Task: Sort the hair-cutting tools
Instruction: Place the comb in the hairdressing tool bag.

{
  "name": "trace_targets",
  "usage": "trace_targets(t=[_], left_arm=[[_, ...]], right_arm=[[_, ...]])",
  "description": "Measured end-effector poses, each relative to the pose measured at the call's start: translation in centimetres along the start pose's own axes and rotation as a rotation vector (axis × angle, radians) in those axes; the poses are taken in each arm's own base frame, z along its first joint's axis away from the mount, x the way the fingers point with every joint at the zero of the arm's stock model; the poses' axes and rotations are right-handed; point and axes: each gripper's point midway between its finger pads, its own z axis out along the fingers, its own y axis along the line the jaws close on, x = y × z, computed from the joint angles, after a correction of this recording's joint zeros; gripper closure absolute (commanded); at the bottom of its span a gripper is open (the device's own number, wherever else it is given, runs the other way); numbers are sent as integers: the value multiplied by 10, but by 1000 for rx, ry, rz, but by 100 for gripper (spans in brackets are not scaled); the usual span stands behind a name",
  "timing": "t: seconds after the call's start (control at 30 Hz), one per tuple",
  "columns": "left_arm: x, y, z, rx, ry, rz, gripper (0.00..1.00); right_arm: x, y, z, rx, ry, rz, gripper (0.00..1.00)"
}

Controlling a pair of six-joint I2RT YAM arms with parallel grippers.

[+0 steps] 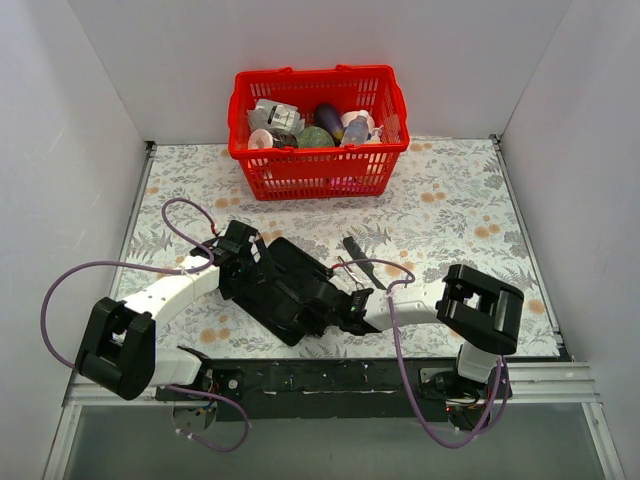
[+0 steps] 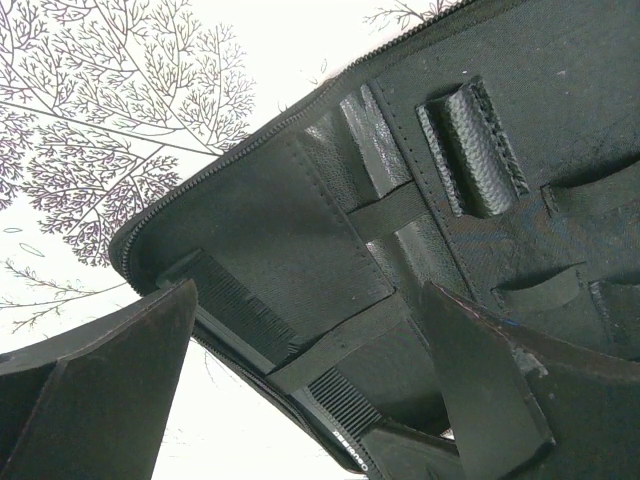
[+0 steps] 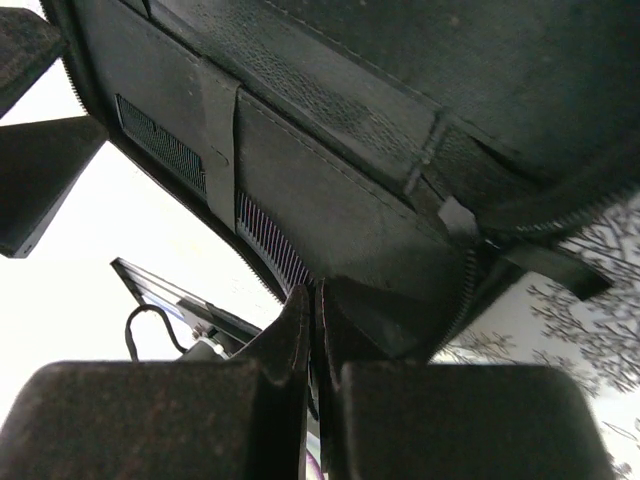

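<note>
Straddling the comb [image 2: 245, 310], the left gripper [image 2: 310, 290] seemingly hovers agape.

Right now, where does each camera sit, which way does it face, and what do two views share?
Top external: above and behind, looking down on the table, red basket and open black case; both arms show.
Left wrist: on the left arm, over the case's lining and tucked comb; left gripper open.
Right wrist: on the right arm, low at the case's zipped edge; right gripper shut.
Shared: both wrist views show the comb.
</note>
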Motion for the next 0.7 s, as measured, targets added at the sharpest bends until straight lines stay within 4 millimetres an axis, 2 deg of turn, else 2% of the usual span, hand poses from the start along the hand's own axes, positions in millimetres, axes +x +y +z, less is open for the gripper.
trace_targets(t=[0.2, 0.57, 0.7], left_arm=[[1, 1, 0, -4, 3, 2, 4], [1, 1, 0, -2, 6, 7, 4], [5, 3, 8, -14, 17, 9, 4]], right_arm=[[0, 6, 8, -13, -7, 18, 99], [-6, 7, 10, -15, -27, 34, 99], [-6, 8, 10, -18, -28, 35, 99]])
